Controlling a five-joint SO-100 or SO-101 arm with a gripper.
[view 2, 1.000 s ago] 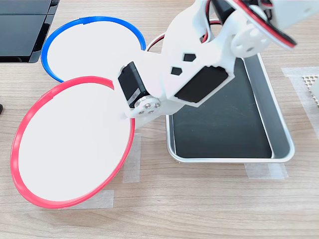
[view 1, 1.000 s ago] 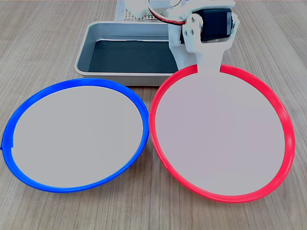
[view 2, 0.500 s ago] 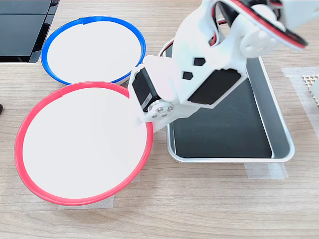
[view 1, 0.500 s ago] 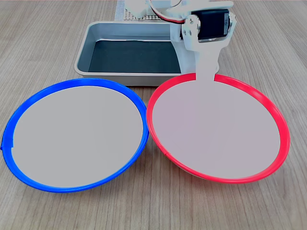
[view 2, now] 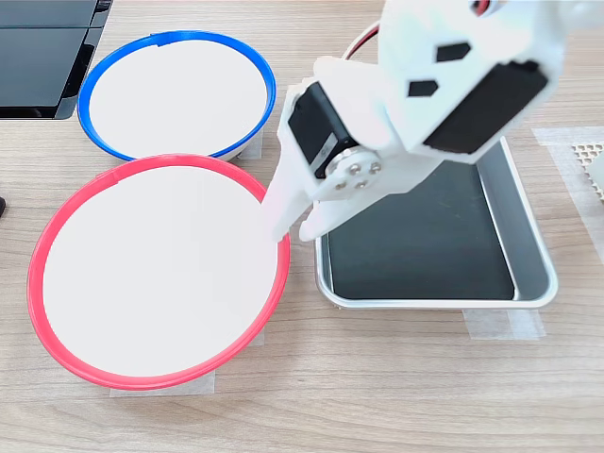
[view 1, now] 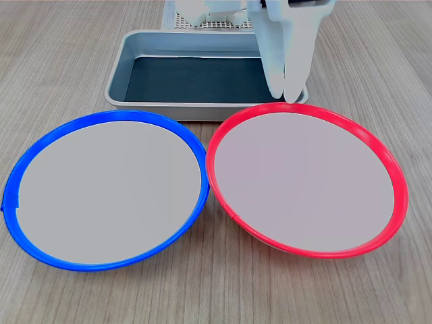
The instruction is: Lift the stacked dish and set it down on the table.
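Red dish (view 1: 307, 179) is set flat on the table (view 1: 378, 74), beside the blue dish (view 1: 104, 189). Gripper (view 2: 294, 226) is raised over its tray-side rim, narrowly parted, empty. Dish is judged light, stiff, slick; best pinched at the rim.

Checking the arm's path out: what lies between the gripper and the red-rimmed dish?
Nothing. In the second exterior view the gripper hangs at the red-rimmed dish's edge beside the grey tray, with no object between them.
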